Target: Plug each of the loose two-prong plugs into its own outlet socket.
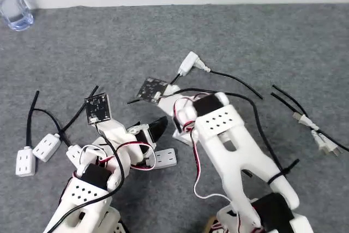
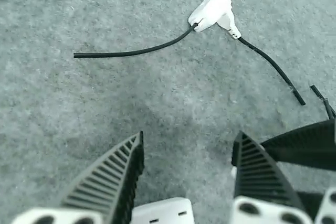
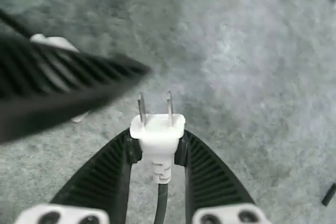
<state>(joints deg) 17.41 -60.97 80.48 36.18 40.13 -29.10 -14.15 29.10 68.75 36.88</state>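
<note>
Black ribbed fingers (image 3: 113, 177) of the right claw (image 3: 157, 142) are clenched on the body of a white two-prong plug (image 3: 157, 129). Its two metal prongs stick out past the tips, and its black cord runs back between the fingers. One dark finger of the other arm crosses close in front of those prongs.

The left claw (image 2: 190, 140) is released, jaws spread wide above the grey bench (image 2: 79, 108) with nothing pinched between the tips. A white outlet socket (image 2: 163, 212) shows low in the gap between them.

Farther out on the bench lies a white connector (image 1: 191, 64) with a black cord leaving each end. Both claws sit on the arms' side of the connector, close together, and the outlet socket lies nearer the arms again. Well to the left of the connector, and nearer the arms than it, loose white sockets (image 1: 46, 147) lie on black cords. Well to the right of the connector lie three loose plugs (image 1: 305, 121), close to each other, two of their cords trailing back toward the connector's side and the third running off to the right.
</note>
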